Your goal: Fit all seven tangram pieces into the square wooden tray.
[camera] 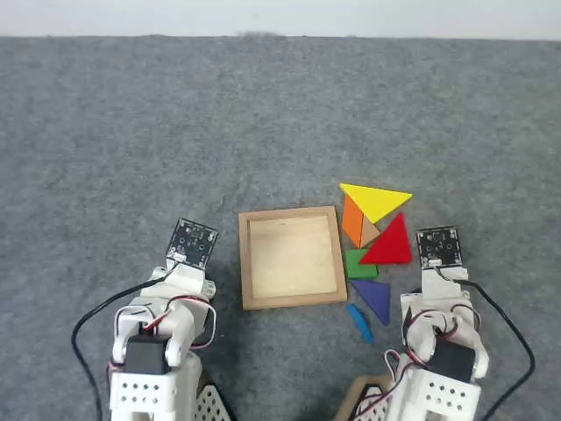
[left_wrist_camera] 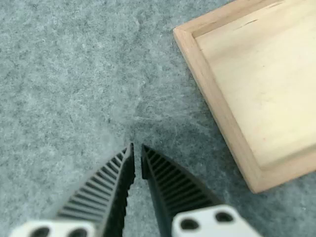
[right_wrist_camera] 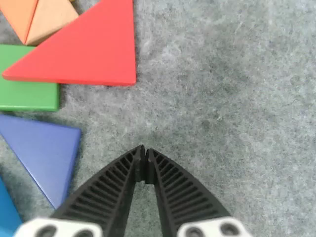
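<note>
High view: the wooden tray [camera: 244,263] lies on the grey table [camera: 131,132], right of my left claw [left_wrist_camera: 137,148] and forward and left of my right claw [right_wrist_camera: 144,149]. No piece is in it yet. All seven pieces are clustered between the tray and my right claw. The yellow triangle [camera: 375,200] is farthest ahead, then the orange piece [camera: 351,219], tan triangle [camera: 369,233], red triangle [camera: 389,244], green square [camera: 356,263] and purple triangle [camera: 375,298]. The blue triangle [camera: 358,322] is the farthest back. Several of them touch.

Left wrist view: my left claw is pinched to a thin slit and holds nothing, low over bare table. The tray's far-left corner is ahead and to its right, near but apart.

Right wrist view: my right claw's tips are pressed together, empty. The red triangle is ahead-left, butted against the green square. The purple triangle is close on the left.

Risks, as I judge them:
- The pieces are flat and thin on a fuzzy table, so a claw could skid over an edge instead of gripping it.
- The pieces touch, so grabbing one likely shoves its neighbours.
- The tray looks loose, so a nudge on its rim could slide it.
- A piece set down slightly rotated would block the later ones.
- My arms could clash if both work over the tray at once.
</note>
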